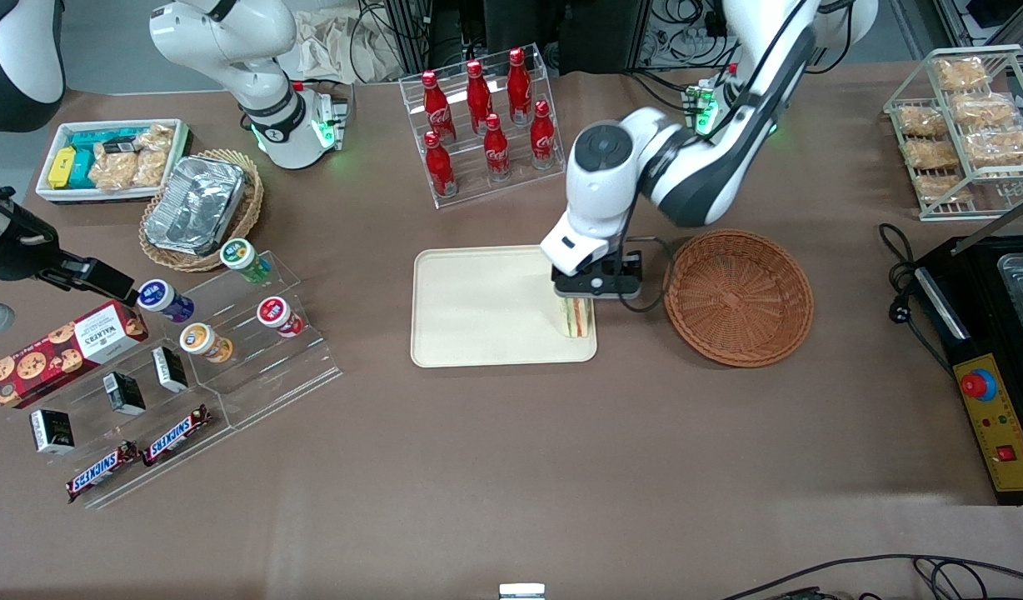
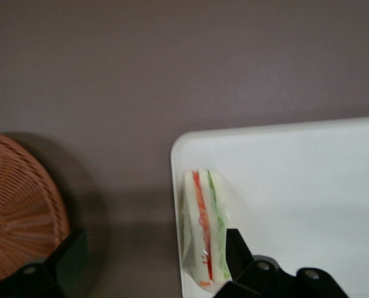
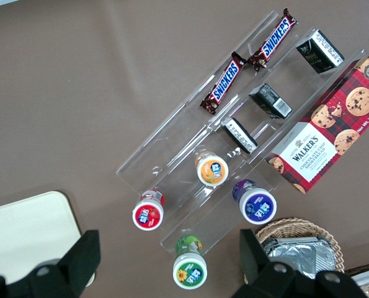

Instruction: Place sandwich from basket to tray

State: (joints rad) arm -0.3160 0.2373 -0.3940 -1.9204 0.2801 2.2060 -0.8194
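Sandwich (image 1: 576,317) upright at tray (image 1: 478,308) edge nearest basket (image 1: 738,297), gripper (image 1: 580,310) low over it, fingers (image 2: 237,248) spread wide, one touching the bread; probably light, soft, squashable, wrap likely slippery, so best pinched gently across flat bread faces.

You can read SNICKERS on two candy bars (image 3: 248,64) in the acrylic rack, and WALKERS with "chocolate chunk" on the red cookie box (image 3: 330,127). Red bottles (image 1: 488,117) carry Coca-Cola script. Gripper (image 1: 576,310) and cup lids: no readable text.
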